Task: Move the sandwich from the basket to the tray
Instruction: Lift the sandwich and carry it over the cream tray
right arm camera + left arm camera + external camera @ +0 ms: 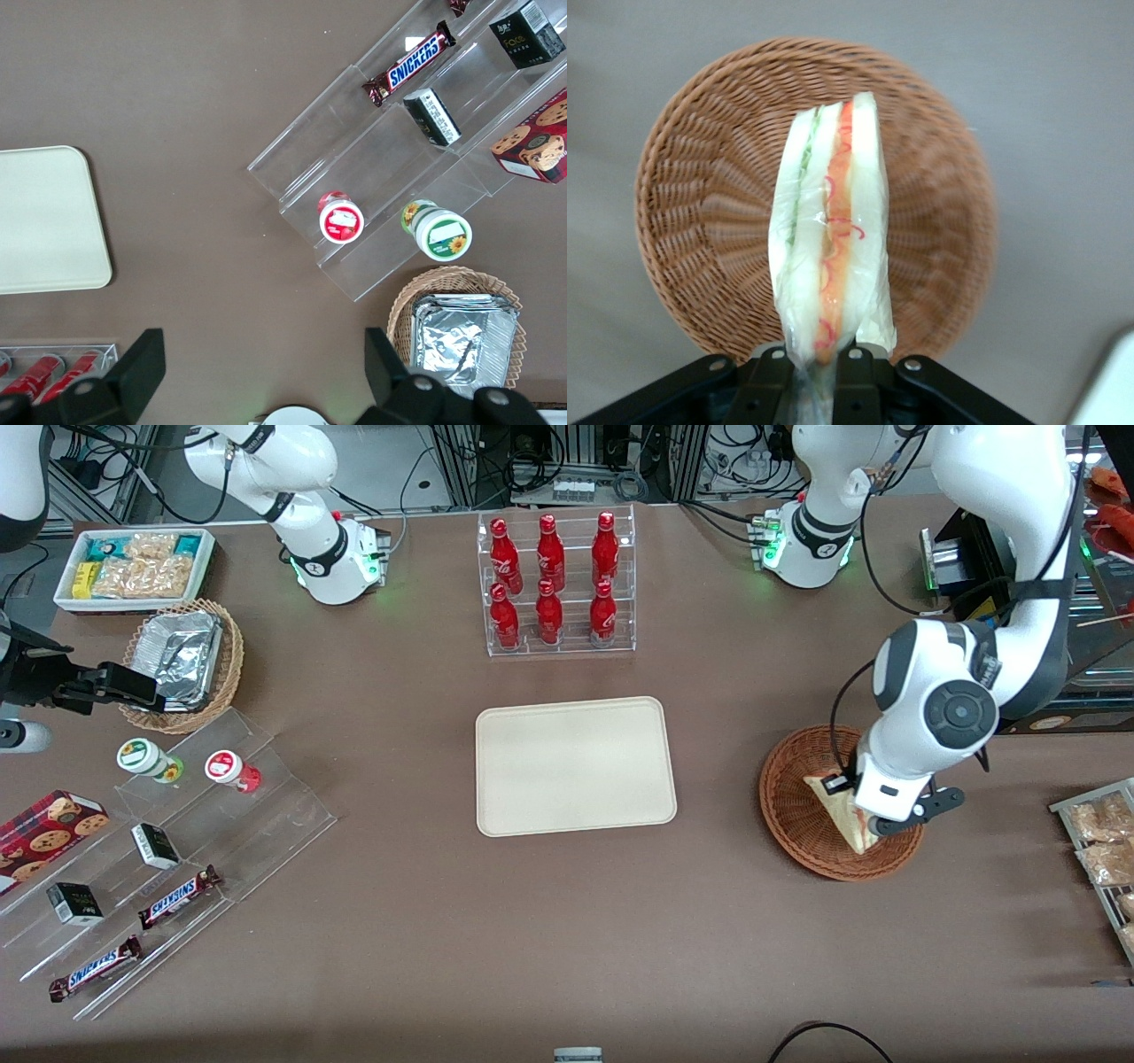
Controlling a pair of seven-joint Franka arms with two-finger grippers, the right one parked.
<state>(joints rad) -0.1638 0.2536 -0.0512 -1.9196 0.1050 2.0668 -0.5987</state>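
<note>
The left arm's hand (pixel 818 372) is clamped on one corner of the sandwich (pixel 829 239), so the wrapped wedge hangs edge-on over the basket (pixel 691 204), apparently lifted just clear of the weave, though from the front I can't be sure it has fully left the basket (pixel 797 815). Pinching a corner keeps the soft bread uncrushed and leaves the wedge free to be laid flat on the tray (pixel 576 766), which sits bare toward the middle of the brown surface (pixel 567 939). A rack of red bottles (pixel 554 584) stands farther from the front camera than the tray, with clear snack shelves (pixel 177 850) toward the parked arm's end.
</note>
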